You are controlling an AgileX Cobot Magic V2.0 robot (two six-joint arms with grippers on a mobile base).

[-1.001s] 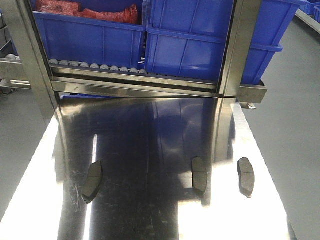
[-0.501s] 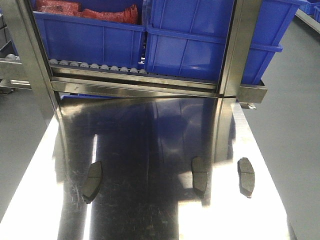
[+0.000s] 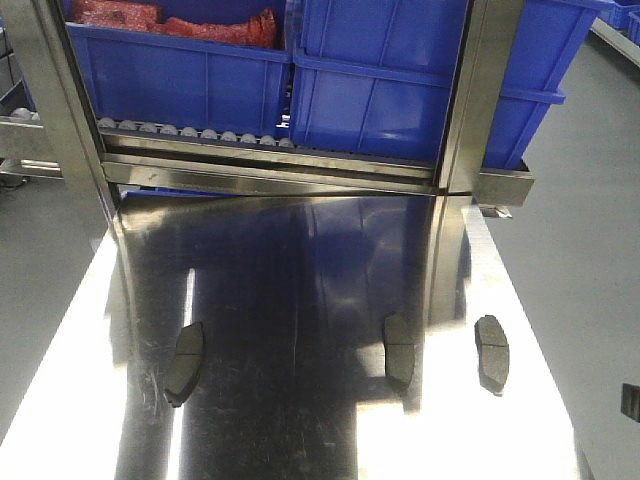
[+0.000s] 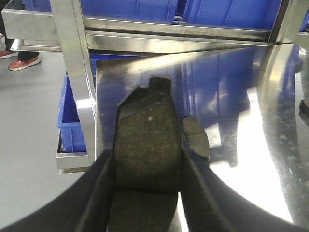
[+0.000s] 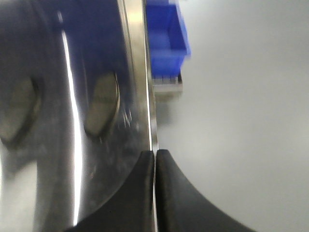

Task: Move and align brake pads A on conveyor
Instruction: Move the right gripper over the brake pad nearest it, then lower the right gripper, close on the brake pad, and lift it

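Brake pads A (image 3: 399,350): in the front view I count three of them lying flat on the shiny steel desk (image 3: 300,270). The left pad (image 3: 185,362) sits near the desk's left edge. The middle pad (image 3: 398,338) and the right pad (image 3: 491,352) lie near each other toward the right edge, well apart from the left one. All three point lengthwise toward the roller rack (image 3: 200,133) and its blue bins (image 3: 380,90) at the back. I see neither gripper in this view.

On the left wrist camera, my left gripper (image 4: 147,162) is clamped on a fourth pad (image 4: 147,130), one finger (image 4: 99,193) pressing each long side, the grainy friction face toward the lens and a backing tab sticking out ahead. It hangs above the desk's left edge; another pad (image 4: 195,137) lies on the steel just beside it.

The right wrist camera is blurred. My right gripper (image 5: 155,162) has its fingers (image 5: 174,193) pressed together with nothing between them, over the desk's right edge. Two pads (image 5: 101,104) show as dark smears on the steel.
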